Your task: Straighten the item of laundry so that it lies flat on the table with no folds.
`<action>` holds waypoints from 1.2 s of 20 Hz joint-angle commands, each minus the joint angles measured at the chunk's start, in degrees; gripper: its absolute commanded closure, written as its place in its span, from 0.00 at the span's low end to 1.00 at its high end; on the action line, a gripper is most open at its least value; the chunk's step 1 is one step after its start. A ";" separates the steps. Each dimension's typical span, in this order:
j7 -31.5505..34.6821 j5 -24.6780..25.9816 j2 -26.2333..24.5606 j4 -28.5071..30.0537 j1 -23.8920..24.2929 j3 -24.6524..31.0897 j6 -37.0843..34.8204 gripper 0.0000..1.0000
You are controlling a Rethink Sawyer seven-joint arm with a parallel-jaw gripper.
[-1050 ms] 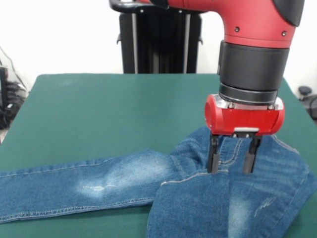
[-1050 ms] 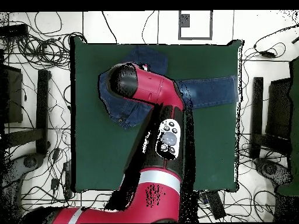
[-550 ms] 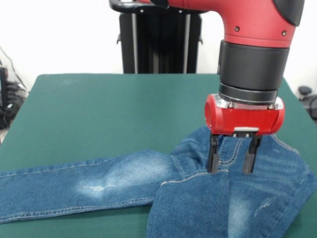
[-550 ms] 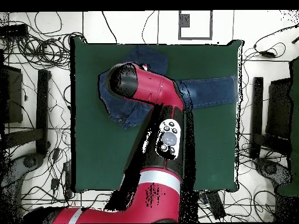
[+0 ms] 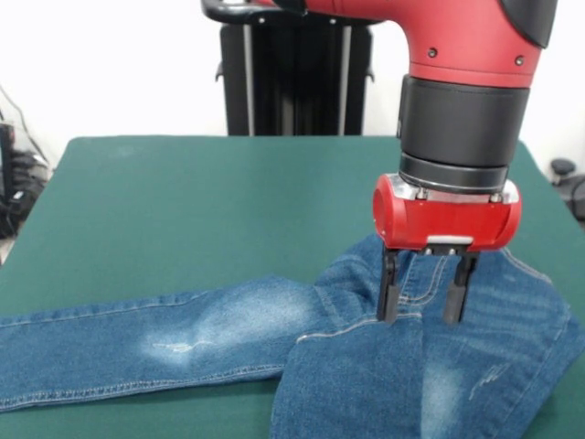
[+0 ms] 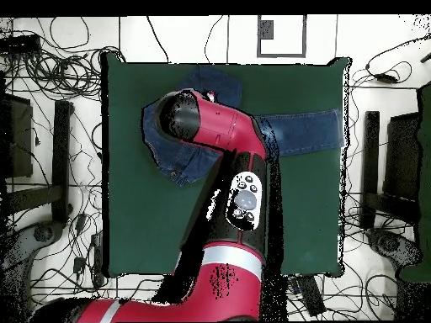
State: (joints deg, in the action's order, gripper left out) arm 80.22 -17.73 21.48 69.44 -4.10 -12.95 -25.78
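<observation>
Where the arm [image 6: 220, 168] reaches overhead, it hides much of the jeans [image 6: 296, 133].

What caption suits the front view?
Open gripper poised over folded blue jeans on a green table.

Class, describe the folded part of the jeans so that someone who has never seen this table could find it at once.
Start at the dark green table and find the blue jeans lying on it. One leg stretches out flat to the left in the front view; follow it right to where the red gripper hangs with its jaws open. The denim there is doubled over, its tan-stitched edge crossing the cloth beneath.
</observation>
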 commanded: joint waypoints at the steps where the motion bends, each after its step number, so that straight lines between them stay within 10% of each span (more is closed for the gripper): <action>1: 10.86 1.21 -2.51 7.30 0.49 5.24 0.94 0.00; 24: 10.38 1.66 -4.47 6.77 1.58 5.58 2.06 0.00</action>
State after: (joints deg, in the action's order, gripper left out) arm 80.22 -17.48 21.26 69.44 -3.90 -12.95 -25.47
